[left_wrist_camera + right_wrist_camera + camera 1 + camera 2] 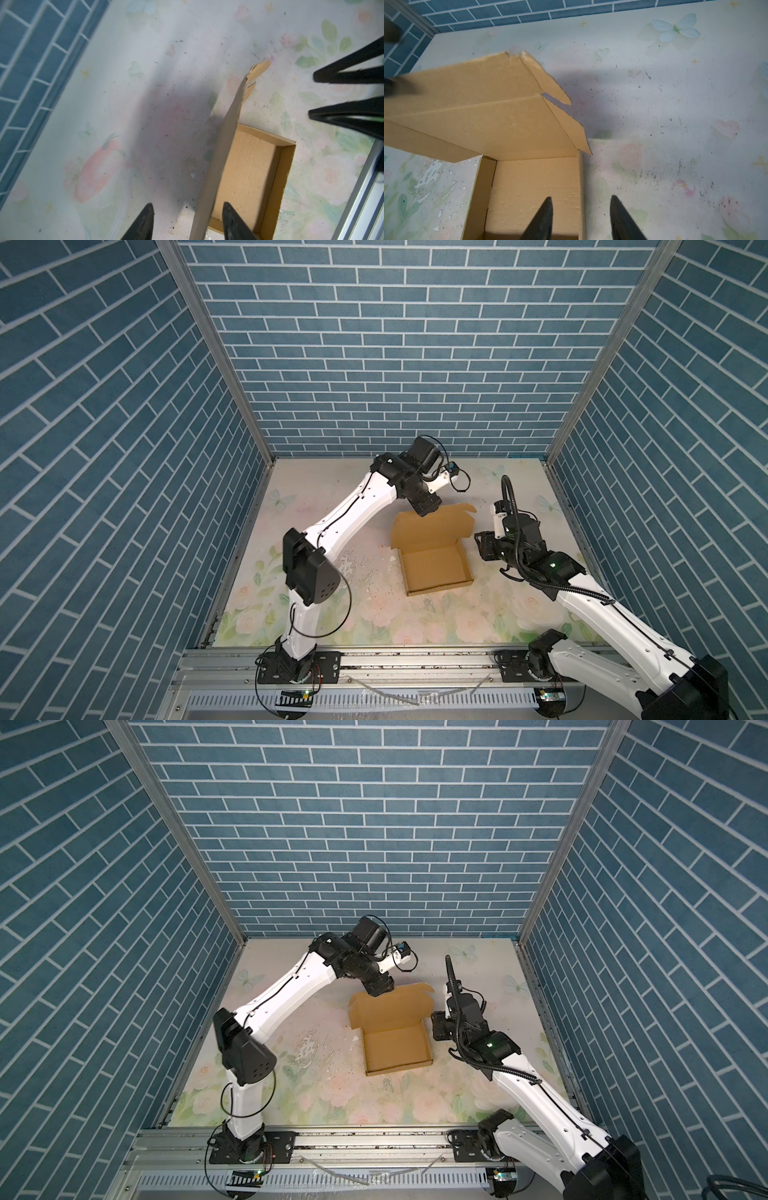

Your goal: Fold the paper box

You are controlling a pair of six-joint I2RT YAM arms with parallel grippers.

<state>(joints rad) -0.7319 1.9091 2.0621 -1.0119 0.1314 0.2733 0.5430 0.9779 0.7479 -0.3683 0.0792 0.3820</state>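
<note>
**A:** Left wrist view first: the left hand (188, 204) is seen with fingers parted. The raised lid (226, 128) stands edge-on between them and is clamped by neither.

**B:** And the paper box (436, 568) is found mid-table (332, 614) in both top views, its tray already formed and its walls up.

**A:** Agreed. In the right wrist view the right hand (581, 197) is spread too. The tray's right wall (581, 176) is neither straddled nor pinched. Nothing is held.

**B:** So the bulk is judged done. What is left is the closing: the lid is to be brought down, and its side tab (569, 128) and front flap (467, 79) tucked in.

**A:** That closing is not yet begun; the lid is seen near upright.
</note>
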